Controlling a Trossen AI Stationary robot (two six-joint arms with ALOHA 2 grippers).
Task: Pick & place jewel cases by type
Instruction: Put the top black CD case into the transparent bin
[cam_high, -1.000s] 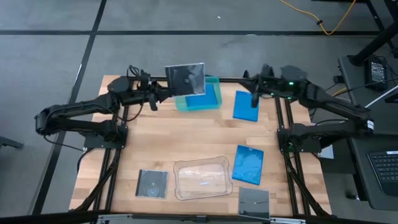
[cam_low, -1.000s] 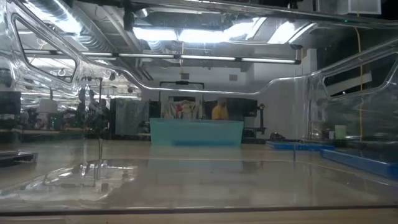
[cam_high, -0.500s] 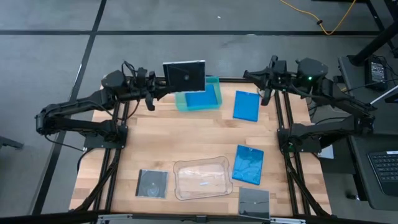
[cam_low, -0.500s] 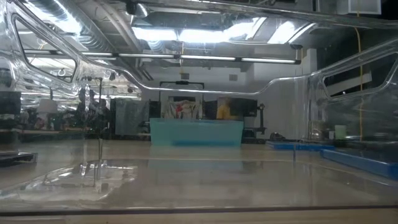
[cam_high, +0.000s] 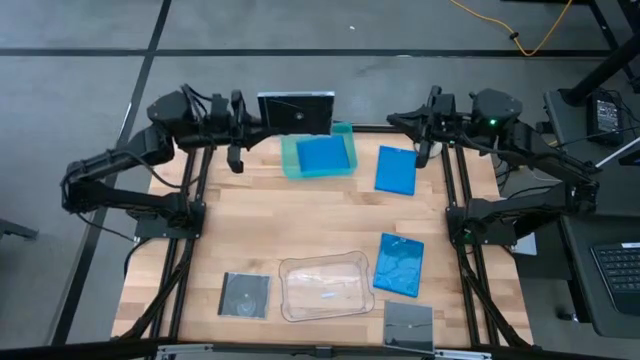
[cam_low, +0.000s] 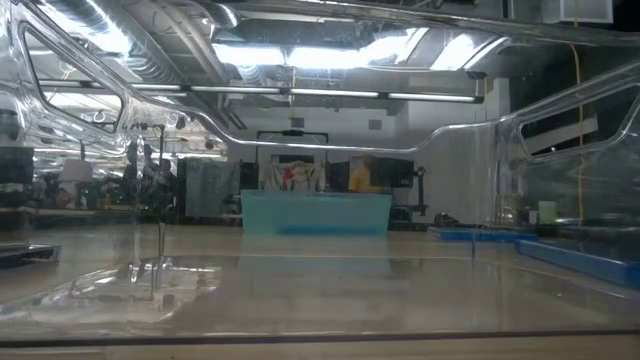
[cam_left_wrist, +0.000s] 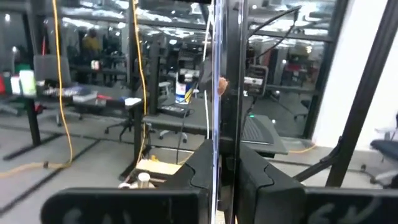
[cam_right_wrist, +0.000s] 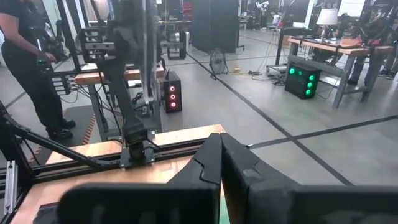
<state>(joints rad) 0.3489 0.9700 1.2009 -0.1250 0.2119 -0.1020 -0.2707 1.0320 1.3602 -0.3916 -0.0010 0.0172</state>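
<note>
We count three grey jewel cases: one cut off at the near edge (cam_high: 409, 326), one near left (cam_high: 245, 295), and one (cam_high: 296, 112) pinched edge-on in the left gripper (cam_high: 247, 128), raised over the teal tray (cam_high: 345, 150). Three blue cases: near right (cam_high: 399, 264), far right (cam_high: 396, 169), and in the tray (cam_high: 322, 157). The right gripper (cam_high: 420, 127) hangs beyond, fingers pressed together.

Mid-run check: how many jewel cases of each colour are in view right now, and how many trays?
Blue jewel cases: 3 – in the teal tray, far right, near right.
Dark square jewel cases: 3 – held in the left gripper at, near left, near edge.
Trays: 2 – teal tray, clear tray.
Total: 8
</note>
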